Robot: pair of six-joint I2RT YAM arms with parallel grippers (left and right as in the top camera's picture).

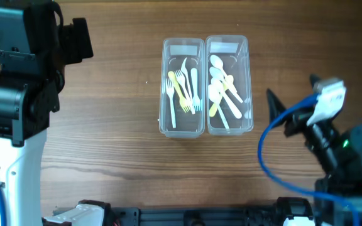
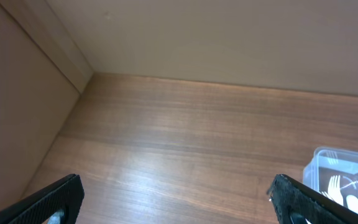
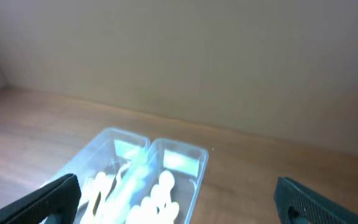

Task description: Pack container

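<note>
Left fingers (image 2: 50, 201) spread, aloft | right fingers (image 3: 45, 198) spread, facing containers (image 3: 178, 147)

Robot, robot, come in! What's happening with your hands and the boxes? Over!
Both open, empty: left gripper, right gripper. Packed: forks in left container, spoons in right container. Nothing blocking.

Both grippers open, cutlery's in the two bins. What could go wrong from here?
1. The left bin and right bin stand side by side, seemingly touching; bumping one would likely shift the other.
2. The forks lie crossed in the left bin, so a lid might not seat flat.
3. The blue cable by the right gripper loops near the right bin and could snag it.
</note>
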